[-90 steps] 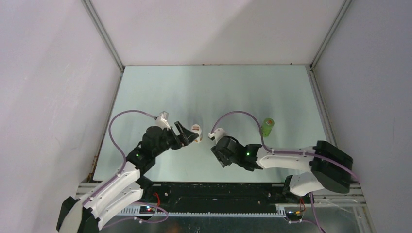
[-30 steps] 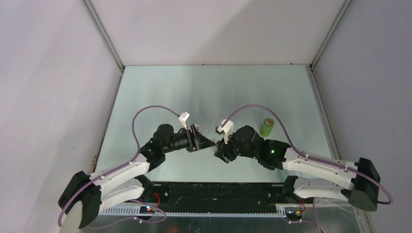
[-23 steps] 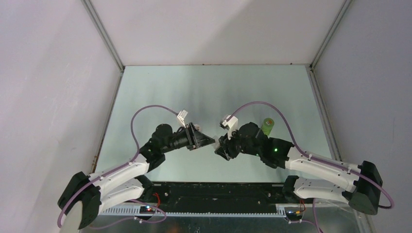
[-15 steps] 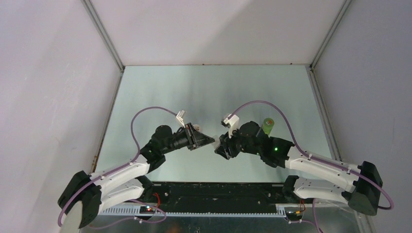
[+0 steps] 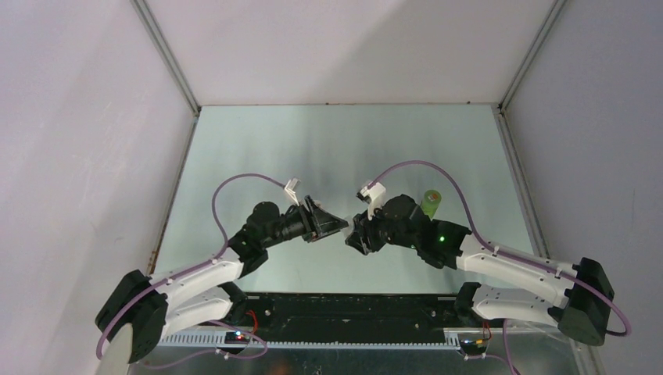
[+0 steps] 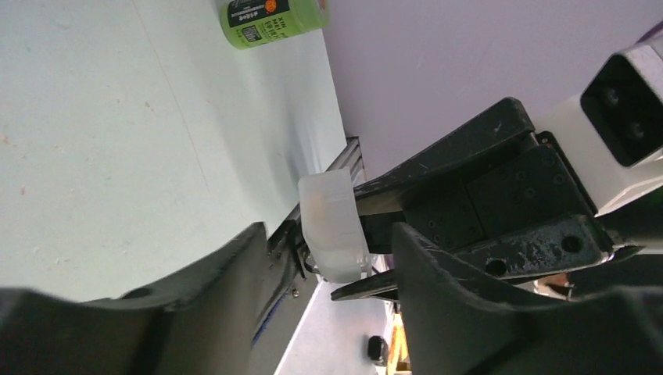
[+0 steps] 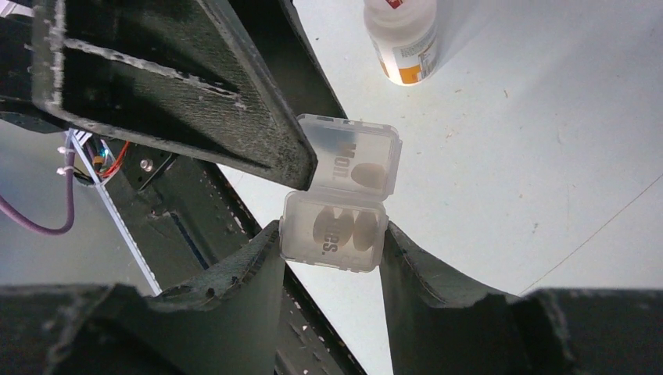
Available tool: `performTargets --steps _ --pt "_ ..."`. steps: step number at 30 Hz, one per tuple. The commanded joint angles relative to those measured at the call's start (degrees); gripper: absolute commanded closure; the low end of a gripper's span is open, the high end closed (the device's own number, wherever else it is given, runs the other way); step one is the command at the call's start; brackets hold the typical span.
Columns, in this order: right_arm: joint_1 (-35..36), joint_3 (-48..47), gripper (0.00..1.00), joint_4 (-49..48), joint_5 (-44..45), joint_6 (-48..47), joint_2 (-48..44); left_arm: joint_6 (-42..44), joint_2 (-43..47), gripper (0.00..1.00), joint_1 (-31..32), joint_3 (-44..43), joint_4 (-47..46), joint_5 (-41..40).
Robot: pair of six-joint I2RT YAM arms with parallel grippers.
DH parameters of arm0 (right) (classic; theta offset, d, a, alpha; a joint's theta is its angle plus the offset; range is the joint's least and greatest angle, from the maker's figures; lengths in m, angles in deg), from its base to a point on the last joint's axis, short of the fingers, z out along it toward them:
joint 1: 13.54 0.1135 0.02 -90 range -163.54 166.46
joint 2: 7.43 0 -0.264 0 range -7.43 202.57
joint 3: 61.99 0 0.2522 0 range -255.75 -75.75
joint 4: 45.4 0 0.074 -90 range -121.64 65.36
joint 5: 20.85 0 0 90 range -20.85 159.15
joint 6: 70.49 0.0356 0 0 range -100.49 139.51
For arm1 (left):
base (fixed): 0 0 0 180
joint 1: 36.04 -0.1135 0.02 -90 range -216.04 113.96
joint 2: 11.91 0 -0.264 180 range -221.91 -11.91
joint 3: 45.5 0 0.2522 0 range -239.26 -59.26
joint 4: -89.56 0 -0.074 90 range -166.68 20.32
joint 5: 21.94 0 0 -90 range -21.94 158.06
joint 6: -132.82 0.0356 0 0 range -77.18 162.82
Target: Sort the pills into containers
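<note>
The left pincer point(image 5: 336, 226), fingers apart, reaches in over the middle of the table point(image 5: 328, 141), nearer its near edge. One of its fingers touches the pill box point(image 7: 334, 234), held off the table and clamped in the right pincer point(image 5: 356, 234). A green bottle point(image 5: 431, 204) lies just behind the right arm, toward the right edge.

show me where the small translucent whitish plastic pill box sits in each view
Top external: the small translucent whitish plastic pill box is barely visible at centre.
Left wrist: centre, slightly low.
Right wrist: centre, "Mon." readable.
Shared landmark: the right gripper clamping it in all three.
</note>
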Motion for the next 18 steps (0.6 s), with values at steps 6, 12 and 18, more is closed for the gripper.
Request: performTargets --steps 6,12,18 --pt "-1.65 -0.95 0.58 1.72 7.60 3.33 2.04 7.19 6.52 0.20 -0.05 -5.05 16.59 -10.16" --pt "-4.26 1.30 0.57 1.75 11.22 5.57 5.19 10.65 12.37 0.16 -1.06 -6.20 29.75 -21.00" --pt "-7.31 3.05 0.56 -0.99 14.66 7.90 12.80 11.59 15.60 0.15 -1.71 -5.45 33.68 -22.99"
